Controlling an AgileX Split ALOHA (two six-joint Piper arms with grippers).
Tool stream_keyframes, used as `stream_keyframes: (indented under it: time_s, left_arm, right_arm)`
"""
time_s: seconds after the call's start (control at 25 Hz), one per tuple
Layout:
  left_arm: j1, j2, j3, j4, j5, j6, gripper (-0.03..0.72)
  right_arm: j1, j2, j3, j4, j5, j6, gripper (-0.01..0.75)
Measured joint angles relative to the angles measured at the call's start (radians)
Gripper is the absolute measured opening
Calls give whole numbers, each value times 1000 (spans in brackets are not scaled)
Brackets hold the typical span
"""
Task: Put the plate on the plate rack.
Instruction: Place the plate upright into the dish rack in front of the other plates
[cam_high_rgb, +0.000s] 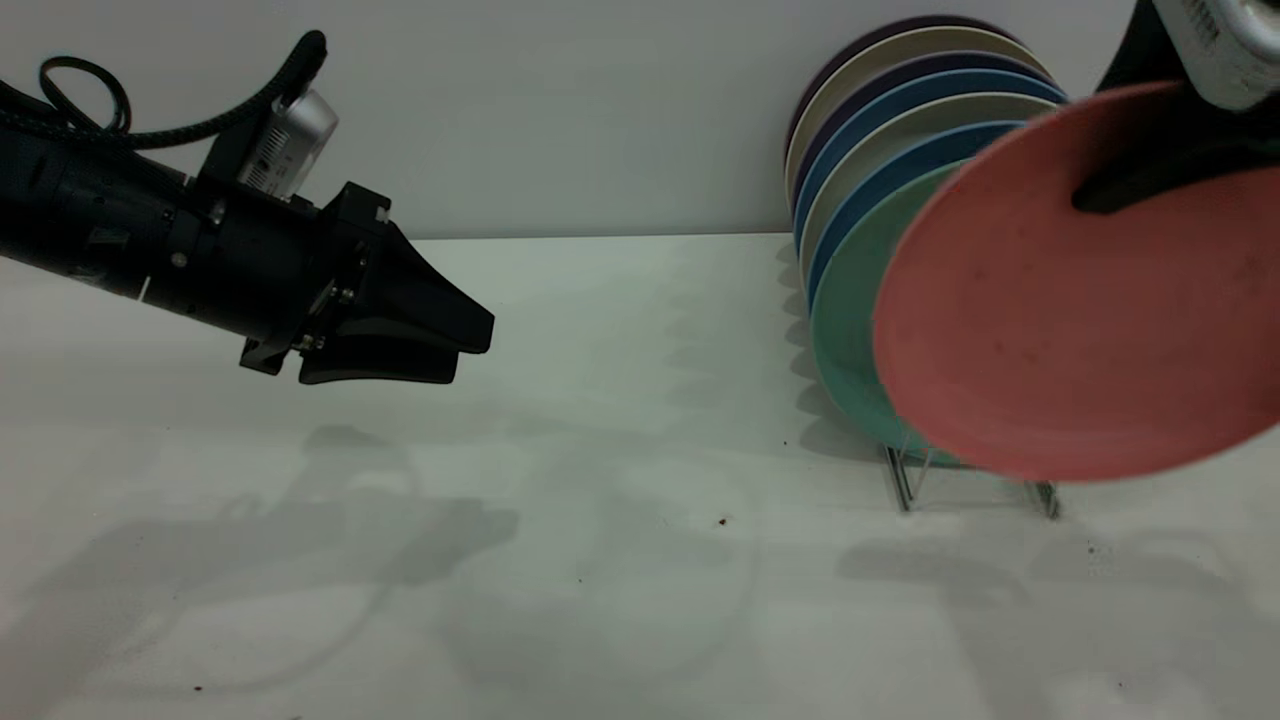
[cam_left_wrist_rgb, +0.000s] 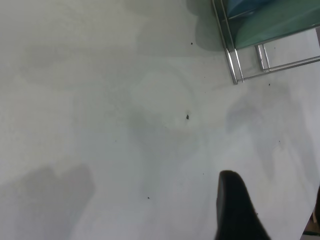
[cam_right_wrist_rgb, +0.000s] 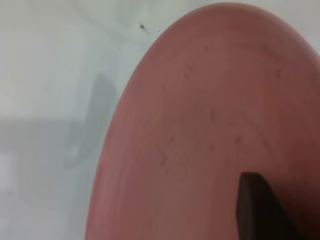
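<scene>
Salmon-pink and closest to me, the plate (cam_high_rgb: 1075, 300) hangs in the air at the right, tilted with its upper face facing out, its lower edge just above the front of the plate rack (cam_high_rgb: 970, 480). Holding it from above is the right hand (cam_high_rgb: 1160, 170), pinching the plate's upper rim: one dark finger (cam_high_rgb: 1130, 185) lies across the near face, and from the wrist view a finger (cam_right_wrist_rgb: 260, 210) presses on the scuffed pink surface (cam_right_wrist_rgb: 210, 140). So the plate hangs below that hand, reaching down and to the left of it.

Behind the pink plate the rack already carries a row of upright plates, the teal-green plate (cam_high_rgb: 850, 320) nearest, then blue plates (cam_high_rgb: 870, 200) and pale ones toward the wall. Thin silver wire feet (cam_left_wrist_rgb: 240, 55) rest on the white counter (cam_high_rgb: 600, 400).

Well apart at the left, the left hand (cam_high_rgb: 440, 345) hovers above the counter, holding nothing, its fingers partly open.
</scene>
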Motion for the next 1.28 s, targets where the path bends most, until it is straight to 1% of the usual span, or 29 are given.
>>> stream_keyframes:
  time_s: [0.16,0.48,0.64,0.88,1.08,1.28]
  left_arm:
    - [0,0,0,0,-10,0,419]
    - [0,0,0,0,-24,0,419]
    - [0,0,0,0,-32,0,419]
    - [0,0,0,16,-36,0,419]
    - [0,0,0,20,-37,0,416]
    - [0,0,0,22,-37,0,416]
  right_arm:
    - [0,29,-58,1,4,0,184]
    - [0,105,-202,8,92,0,184]
    - [-2,124,-257,9,118,1,184]
    - [-16,177,-286,9,118,2,184]
    - [-16,191,-291,25,86,1,184]
    - [-16,193,-297,26,87,1,184]
